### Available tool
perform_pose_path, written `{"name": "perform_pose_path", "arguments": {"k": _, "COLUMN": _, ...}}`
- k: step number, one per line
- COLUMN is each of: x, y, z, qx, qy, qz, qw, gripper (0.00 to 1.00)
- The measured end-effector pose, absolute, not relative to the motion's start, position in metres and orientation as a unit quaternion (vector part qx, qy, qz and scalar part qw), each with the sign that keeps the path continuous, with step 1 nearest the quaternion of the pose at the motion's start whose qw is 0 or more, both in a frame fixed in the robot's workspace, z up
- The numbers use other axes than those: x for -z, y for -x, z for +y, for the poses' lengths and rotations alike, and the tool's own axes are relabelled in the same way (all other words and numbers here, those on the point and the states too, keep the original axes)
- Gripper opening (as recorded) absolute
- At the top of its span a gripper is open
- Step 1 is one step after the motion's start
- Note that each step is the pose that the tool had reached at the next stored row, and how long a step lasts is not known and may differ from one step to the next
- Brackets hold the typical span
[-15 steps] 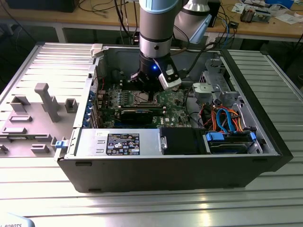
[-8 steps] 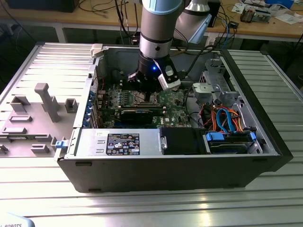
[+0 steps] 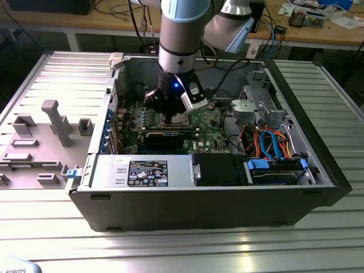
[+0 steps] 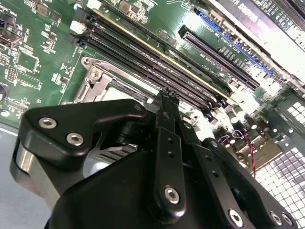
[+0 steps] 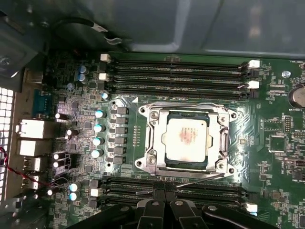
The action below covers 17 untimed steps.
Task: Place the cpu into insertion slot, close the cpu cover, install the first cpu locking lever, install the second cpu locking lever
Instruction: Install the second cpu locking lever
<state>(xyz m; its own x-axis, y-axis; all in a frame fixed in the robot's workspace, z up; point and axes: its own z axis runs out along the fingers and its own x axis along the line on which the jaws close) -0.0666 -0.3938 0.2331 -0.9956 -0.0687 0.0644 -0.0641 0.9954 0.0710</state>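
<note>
1. Cpu (image 5: 186,138) is seen seated in the insertion slot (image 5: 155,160) on the green motherboard (image 5: 274,138), silver top up, in the first wrist view.
2. The cpu cover (image 5: 220,143) is laid flat around it, so that's already closed.
3. A thin lever wire (image 5: 200,177) is spotted at 6 o'clock of the socket, slanting over the memory slots (image 5: 181,74).
4. The gripper (image 5: 164,196) is parked just past that, fingers (image 4: 169,102) pressed together, nothing held.
5. In the exterior view the gripper (image 3: 170,114) is hung inside the open computer case (image 3: 187,210).
</note>
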Motion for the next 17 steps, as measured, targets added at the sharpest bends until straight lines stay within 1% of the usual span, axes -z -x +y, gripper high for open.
{"name": "perform_pose_path", "arguments": {"k": 17, "x": -0.2326, "y": 0.0678, "z": -0.3977, "qx": 0.038, "qy": -0.037, "qz": -0.998, "qw": 0.034, "gripper": 0.12}}
